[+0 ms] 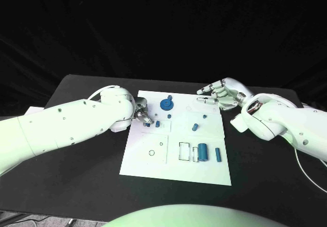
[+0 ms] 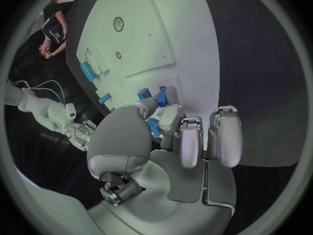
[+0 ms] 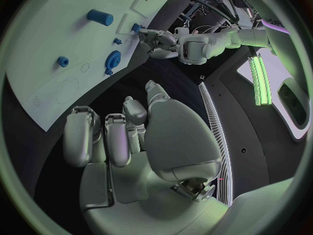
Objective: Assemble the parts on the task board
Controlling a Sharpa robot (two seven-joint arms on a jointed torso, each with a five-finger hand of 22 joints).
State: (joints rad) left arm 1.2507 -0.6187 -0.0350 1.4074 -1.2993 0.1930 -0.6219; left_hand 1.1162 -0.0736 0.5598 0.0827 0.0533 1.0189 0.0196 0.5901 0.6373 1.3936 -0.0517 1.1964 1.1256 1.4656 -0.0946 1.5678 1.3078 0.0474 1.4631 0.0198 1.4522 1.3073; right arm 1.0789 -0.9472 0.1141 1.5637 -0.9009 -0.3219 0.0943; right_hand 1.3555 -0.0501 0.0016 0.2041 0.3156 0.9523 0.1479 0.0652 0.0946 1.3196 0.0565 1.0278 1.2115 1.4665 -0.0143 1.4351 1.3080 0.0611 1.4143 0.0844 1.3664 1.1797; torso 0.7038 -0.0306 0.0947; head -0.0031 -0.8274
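L fingers (image 2: 171, 119) on blue part (image 2: 162, 95)

The white board (image 1: 178, 163) lies flat mid-surface. A blue gear (image 1: 167, 103) sits near its far edge, small blue pegs (image 1: 195, 126) mid-board, and blue cylinders (image 1: 203, 152) toward its near right corner.

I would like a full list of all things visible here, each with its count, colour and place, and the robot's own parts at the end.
table: one, black, under everything.
task board: one, white, middle of the table.
gear: one, blue, far part of the board.
large cylinder: one, blue, near right part of the board.
slim bar: one, blue, right of the large cylinder.
other small parts: several, blue, mid-board; the exact count is unclear.
left hand: silver, at the board's left edge, pinching a small blue part.
right hand: silver, holds nothing, by the board's far right corner.
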